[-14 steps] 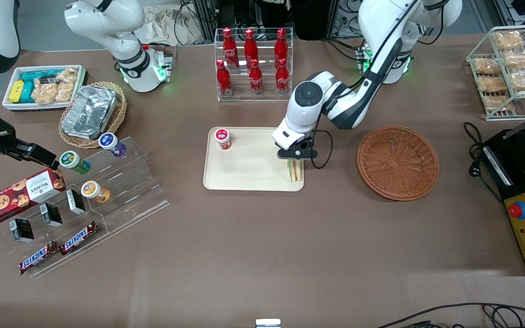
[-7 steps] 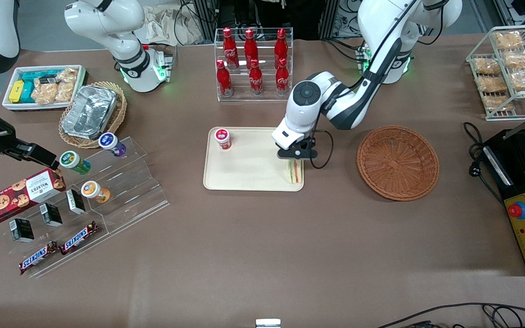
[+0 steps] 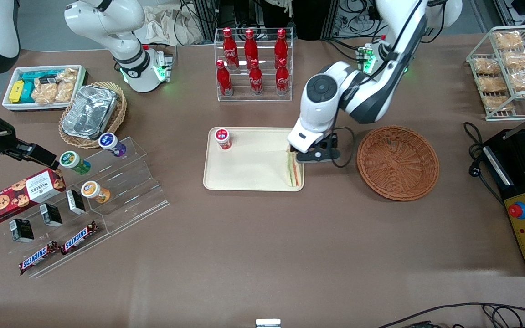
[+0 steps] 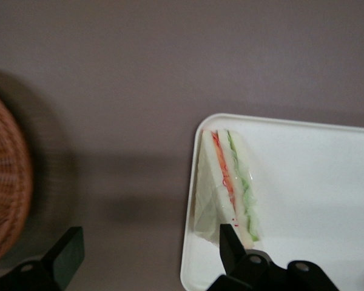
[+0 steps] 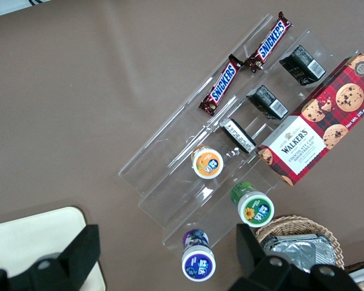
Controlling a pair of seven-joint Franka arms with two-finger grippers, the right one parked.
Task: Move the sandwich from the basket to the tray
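One sandwich (image 3: 293, 169) stands on edge on the tray (image 3: 249, 168), at the tray's corner nearest the basket (image 3: 398, 162). Above that tray edge, between tray and basket, the claw (image 3: 316, 154) hangs with its fingers spread wide, gripping nothing. From the front, the black fingers show below the arm's white housing; the left wrist view shows both (image 4: 64, 254) parted, one over the bare desk (image 4: 133, 91), the other just over the sandwich (image 4: 227, 185), whose red and green layers face up. A red-lidded jar (image 3: 222, 138) stands at the tray's corner farthest from the sandwich.
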